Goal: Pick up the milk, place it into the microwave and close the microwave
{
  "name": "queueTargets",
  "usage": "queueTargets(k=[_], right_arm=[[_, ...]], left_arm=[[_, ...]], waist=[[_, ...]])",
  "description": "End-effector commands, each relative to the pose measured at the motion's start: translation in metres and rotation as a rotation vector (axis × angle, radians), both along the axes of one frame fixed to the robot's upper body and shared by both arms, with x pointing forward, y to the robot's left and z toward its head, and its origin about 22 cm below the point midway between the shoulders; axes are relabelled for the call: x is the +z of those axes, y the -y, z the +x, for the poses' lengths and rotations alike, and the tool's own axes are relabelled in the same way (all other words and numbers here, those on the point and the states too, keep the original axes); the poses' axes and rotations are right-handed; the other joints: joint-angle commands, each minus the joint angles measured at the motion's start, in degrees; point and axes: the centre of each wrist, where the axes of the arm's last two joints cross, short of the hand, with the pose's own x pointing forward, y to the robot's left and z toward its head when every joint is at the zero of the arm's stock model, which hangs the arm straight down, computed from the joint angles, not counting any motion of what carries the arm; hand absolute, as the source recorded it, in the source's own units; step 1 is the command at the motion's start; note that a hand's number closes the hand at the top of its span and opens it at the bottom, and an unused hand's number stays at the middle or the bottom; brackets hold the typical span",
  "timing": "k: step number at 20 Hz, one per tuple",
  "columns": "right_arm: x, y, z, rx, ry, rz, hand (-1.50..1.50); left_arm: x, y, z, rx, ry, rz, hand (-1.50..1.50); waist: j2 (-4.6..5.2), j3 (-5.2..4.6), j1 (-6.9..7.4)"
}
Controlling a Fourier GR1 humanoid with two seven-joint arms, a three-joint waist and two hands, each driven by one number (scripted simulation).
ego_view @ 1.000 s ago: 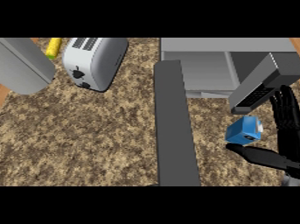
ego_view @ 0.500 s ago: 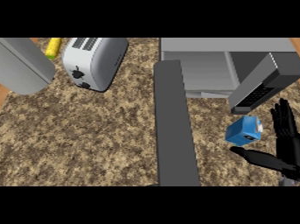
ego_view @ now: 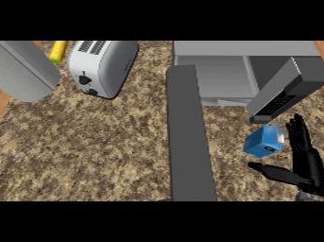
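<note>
Blue against the speckled granite counter (ego_view: 88, 151), the milk (ego_view: 264, 142) stands just below the microwave's control panel, to the right of the long grey bar (ego_view: 189, 137) that runs down the middle of the view; the microwave (ego_view: 220, 71) itself sits at the top with its cavity exposed. We see our right hand (ego_view: 305, 163) directly beside the carton, fingers (ego_view: 300, 137) straight and pointing up along its right side, thumb (ego_view: 272, 171) stretched out beneath it; the hand is spread, cradling the space around the carton without closing on it. Compared with a second ago, the hand has slid lower and squared itself to the carton, and the fingers have straightened; the carton has not shifted. We judge this to be the last alignment before the grasp, so the pick-up is not yet done and the placing and closing lie wholly ahead. The control panel hangs close above the carton, so we expect the lift to need care. Our left hand does not show; a toaster (ego_view: 101, 66) stands well apart at upper left.
</note>
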Motion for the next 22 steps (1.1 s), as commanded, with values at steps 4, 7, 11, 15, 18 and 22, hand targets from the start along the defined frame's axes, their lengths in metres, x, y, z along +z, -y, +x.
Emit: queueTargets(k=[4,7,11,15,18,22], right_arm=[[-0.032,0.015,0.002,-0.001,-0.009,-0.023,-1.50],[-0.035,0.006,0.027,-0.019,-0.015,-0.050,-1.50],[-0.060,0.013,0.021,0.006,-0.012,-0.067,-1.50],[-0.064,0.019,0.031,0.012,0.005,-0.031,1.50],[-0.073,0.028,0.017,0.056,0.033,0.000,1.50],[-0.071,0.006,0.040,0.101,0.109,-0.158,1.50]], left_arm=[[-0.004,0.008,-0.006,0.008,0.005,0.007,-1.50],[-0.002,-0.002,-0.001,-0.010,-0.013,-0.006,-1.50],[0.000,-0.003,0.000,-0.018,0.010,0.008,-1.50],[-0.011,-0.005,-0.014,-0.003,-0.010,0.001,-1.50],[-0.003,0.001,-0.021,-0.004,-0.017,0.008,-1.50],[-0.006,-0.001,-0.009,0.007,-0.002,-0.001,-1.50]], waist=[[0.00,0.00,-0.02],[0.04,0.01,0.11],[0.07,0.03,0.18],[0.10,0.04,0.49],[0.09,0.05,0.48],[0.29,0.10,0.84]])
